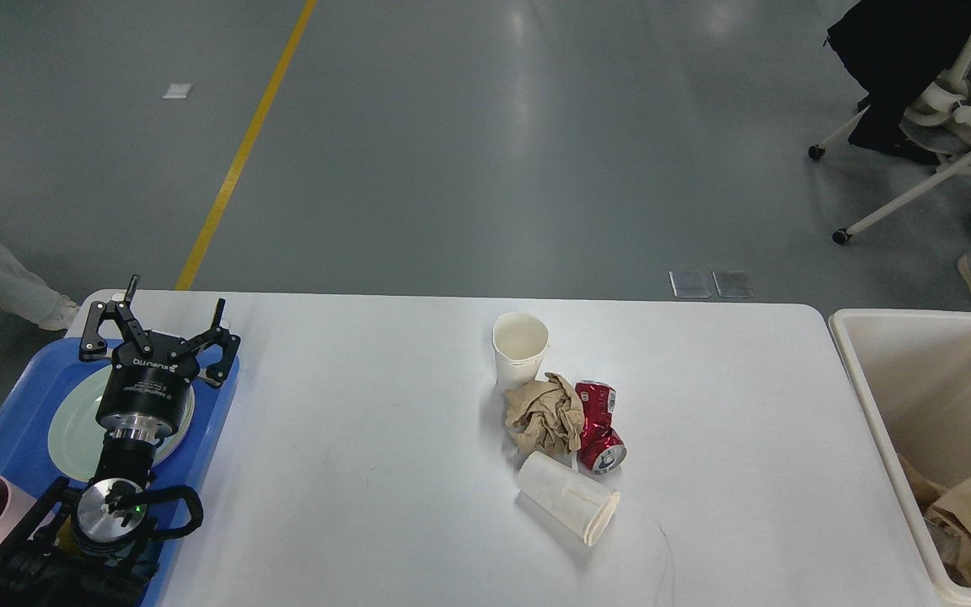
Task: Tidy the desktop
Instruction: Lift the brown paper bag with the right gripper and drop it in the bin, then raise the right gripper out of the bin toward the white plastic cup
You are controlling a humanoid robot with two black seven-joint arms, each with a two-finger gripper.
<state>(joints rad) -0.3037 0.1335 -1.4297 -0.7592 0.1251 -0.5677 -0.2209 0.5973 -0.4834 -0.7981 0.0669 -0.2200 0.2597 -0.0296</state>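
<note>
White smooth desktop [384, 438]: crumpled brown paper [545, 415], dented red can [598, 426]. Left end effector [167, 324] splayed, empty; right just visible, holding brown paper bag.

Grey, smooth floor [485, 143] fills the upper half of the frame, glossy enough to carry pale, blurred reflections of overhead light at upper centre and upper right. A yellow painted line [243, 152] runs diagonally from the top edge, left of centre, down toward the left. A small pale rectangle [178, 90] lies on the floor at upper left. Two grey floor plates [711, 284] sit side by side right of centre. A white wheeled chair [924, 126] with dark clothing draped over it stands at upper right.
</note>
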